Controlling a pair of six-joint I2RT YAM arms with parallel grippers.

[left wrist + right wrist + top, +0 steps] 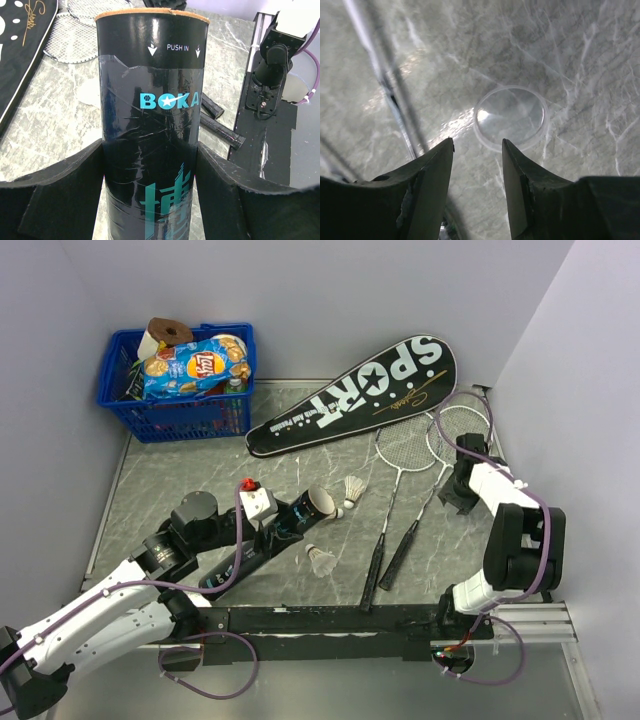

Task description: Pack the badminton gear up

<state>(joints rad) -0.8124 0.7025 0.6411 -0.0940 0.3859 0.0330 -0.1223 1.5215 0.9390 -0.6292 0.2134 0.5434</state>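
My left gripper (262,523) is shut on the dark cylindrical tube (285,525), lettered "BOKA" in the left wrist view (152,110), and holds it slanted with its open end toward the far right. Three white shuttlecocks lie near it, one by the tube mouth (352,488), one just beyond it and one in front (320,560). Two silver rackets (405,448) (458,428) lie at the right, black handles toward me. The black "SPORT" cover (355,395) lies behind them. My right gripper (477,142) is open and empty just above a clear round lid (510,117), beside a racket shaft (395,100).
A blue plastic basket (180,412) of snacks stands at the back left corner. Walls close in on the left, back and right. The black mounting rail (330,620) runs along the near edge. The right arm's base (272,75) shows in the left wrist view.
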